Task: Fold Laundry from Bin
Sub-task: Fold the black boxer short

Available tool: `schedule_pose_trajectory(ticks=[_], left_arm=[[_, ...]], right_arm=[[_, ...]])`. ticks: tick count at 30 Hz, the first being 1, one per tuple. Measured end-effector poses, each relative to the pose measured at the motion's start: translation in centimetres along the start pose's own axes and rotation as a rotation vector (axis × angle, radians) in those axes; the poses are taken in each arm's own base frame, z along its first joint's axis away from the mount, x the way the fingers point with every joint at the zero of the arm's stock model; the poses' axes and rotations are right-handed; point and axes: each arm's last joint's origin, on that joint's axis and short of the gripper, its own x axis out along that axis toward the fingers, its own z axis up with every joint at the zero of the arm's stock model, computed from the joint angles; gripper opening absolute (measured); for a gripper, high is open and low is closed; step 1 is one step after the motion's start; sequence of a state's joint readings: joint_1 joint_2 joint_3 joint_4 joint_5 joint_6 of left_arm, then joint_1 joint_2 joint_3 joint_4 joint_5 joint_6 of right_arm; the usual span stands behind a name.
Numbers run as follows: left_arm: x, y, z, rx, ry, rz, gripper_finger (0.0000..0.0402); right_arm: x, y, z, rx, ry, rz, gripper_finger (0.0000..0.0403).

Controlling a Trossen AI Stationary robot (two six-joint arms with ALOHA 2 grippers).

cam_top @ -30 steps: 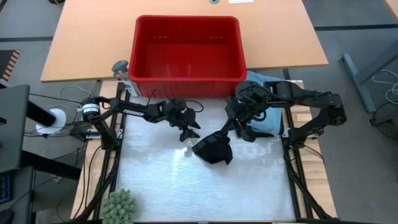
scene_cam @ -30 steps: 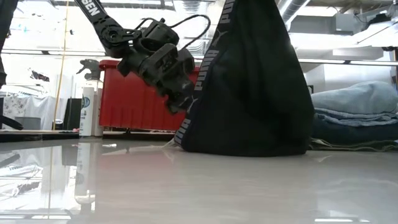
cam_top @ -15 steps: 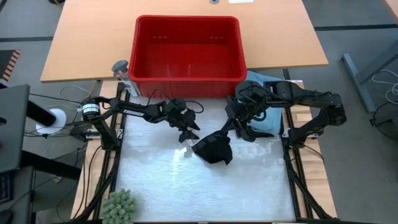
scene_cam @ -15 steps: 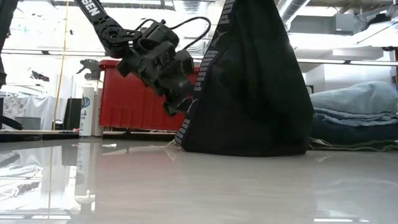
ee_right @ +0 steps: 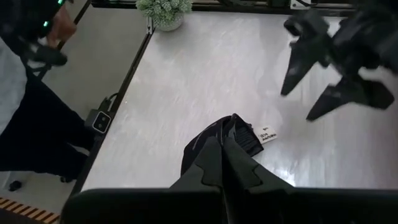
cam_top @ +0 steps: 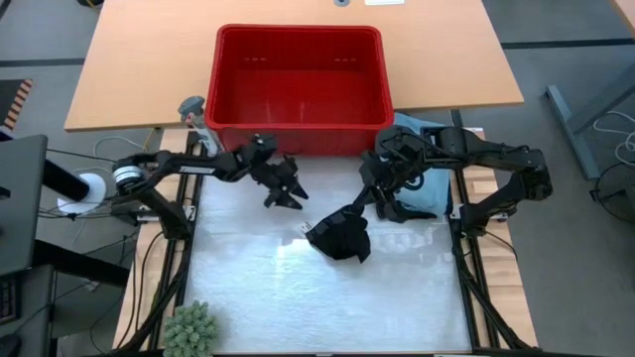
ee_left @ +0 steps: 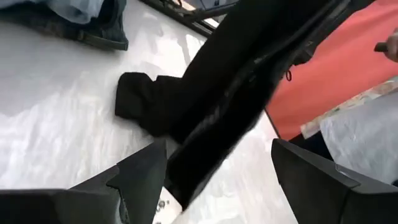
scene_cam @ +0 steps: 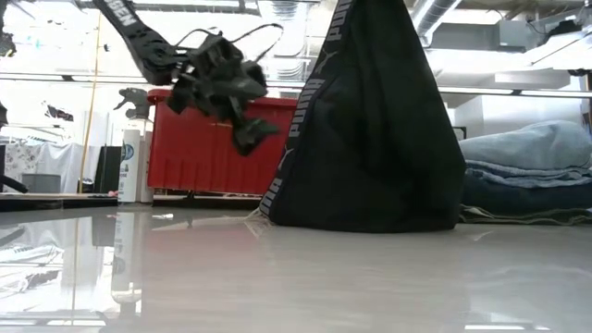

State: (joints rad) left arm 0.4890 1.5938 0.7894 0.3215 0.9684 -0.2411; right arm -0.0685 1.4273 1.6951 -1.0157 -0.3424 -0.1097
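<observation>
High view: the right gripper (cam_top: 369,199), clenched, held up the black garment (cam_top: 340,238), seemingly by its waistband; the left gripper (cam_top: 283,188) hovered nearby, fingers spread, empty.

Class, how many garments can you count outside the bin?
3: a black one hanging from the right gripper, and two folded by the right arm. More may be hidden.

bin (cam_top: 300,87) behind mat | garment (cam_top: 340,238) mid-mat | folded pile (cam_top: 422,193) right of it
</observation>
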Motion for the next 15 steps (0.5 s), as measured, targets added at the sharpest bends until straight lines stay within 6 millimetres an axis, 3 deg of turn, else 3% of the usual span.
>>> schedule_pose_trajectory(ticks=[5, 11, 15], left_arm=[[-1.9, -2.4, -1.6, 0.037, -0.050, 0.111, 0.0277], [0.6, -5.5, -3.3, 0.269, -0.084, 0.252, 0.0277], [2.2, -5.4, -3.7, 0.325, -0.093, 0.377, 0.0277]], right_arm=[[0.0, -0.1, -0.1, -0.014, 0.011, -0.001, 0.0018], [-0.3, -0.8, -0.3, 0.009, 0.017, -0.022, 0.0018], [-0.5, -1.3, -0.3, 0.017, 0.012, -0.036, 0.0018]])
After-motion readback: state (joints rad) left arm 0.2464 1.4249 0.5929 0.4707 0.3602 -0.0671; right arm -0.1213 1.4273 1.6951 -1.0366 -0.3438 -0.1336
